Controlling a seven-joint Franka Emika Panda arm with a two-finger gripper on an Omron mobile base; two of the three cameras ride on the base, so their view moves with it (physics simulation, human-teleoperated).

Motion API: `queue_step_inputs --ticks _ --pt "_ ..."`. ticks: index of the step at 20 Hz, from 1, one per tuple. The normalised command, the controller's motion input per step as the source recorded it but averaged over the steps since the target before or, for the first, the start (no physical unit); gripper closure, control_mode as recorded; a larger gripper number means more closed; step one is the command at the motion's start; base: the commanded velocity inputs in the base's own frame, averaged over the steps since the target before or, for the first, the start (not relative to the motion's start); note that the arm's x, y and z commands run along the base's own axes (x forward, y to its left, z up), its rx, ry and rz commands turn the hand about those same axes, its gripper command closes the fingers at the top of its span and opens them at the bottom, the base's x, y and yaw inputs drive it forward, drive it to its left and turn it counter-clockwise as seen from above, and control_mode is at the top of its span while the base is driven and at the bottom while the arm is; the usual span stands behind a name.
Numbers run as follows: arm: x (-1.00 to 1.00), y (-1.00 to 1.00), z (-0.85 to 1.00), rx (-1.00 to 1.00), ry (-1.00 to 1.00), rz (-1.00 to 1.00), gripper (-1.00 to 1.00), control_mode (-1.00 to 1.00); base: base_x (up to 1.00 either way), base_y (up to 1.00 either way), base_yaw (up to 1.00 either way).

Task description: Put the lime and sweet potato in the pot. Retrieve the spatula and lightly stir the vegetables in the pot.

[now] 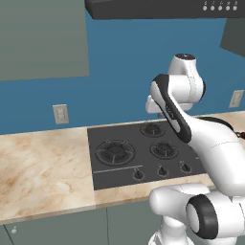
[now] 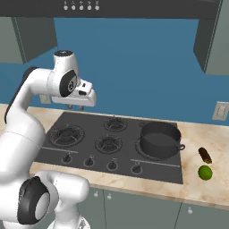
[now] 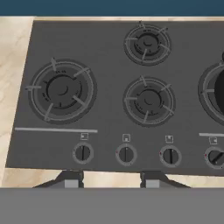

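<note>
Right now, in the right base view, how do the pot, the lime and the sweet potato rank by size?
1. pot, by far the largest.
2 and 3. lime and sweet potato look about alike; too close to rank.

My arm rises from the lower left of the right base view, bends at the elbow near the left edge and carries the gripper (image 2: 76,107) to the upper left — fingers pointing down, nothing between them — while in the hand view both fingertips (image 3: 71,181) stand apart along the bottom.
</note>
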Motion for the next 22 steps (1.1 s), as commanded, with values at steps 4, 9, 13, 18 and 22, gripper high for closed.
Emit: queue_step_inputs --ticks 4,9,13,18,22 --pt "-0.33 -0.21 -0.1 0.0 0.0 0.0 -1.0 -1.0 0.0 0.0 0.0" --pt "-0.63 -0.34 -0.15 0.0 0.0 0.0 -1.0 -1.0 0.0 0.0 0.0" --pt "-0.47 -0.06 0.0 0.0 -0.04 0.0 -1.0 -1.0 0.0 0.0 0.0" --pt "-0.19 0.0 0.0 0.0 -0.09 0.0 -1.0 -1.0 0.0 0.0 0.0" --pt "0.0 0.0 0.0 0.0 0.0 0.0 -1.0 -1.0 0.0 0.0 0.0"
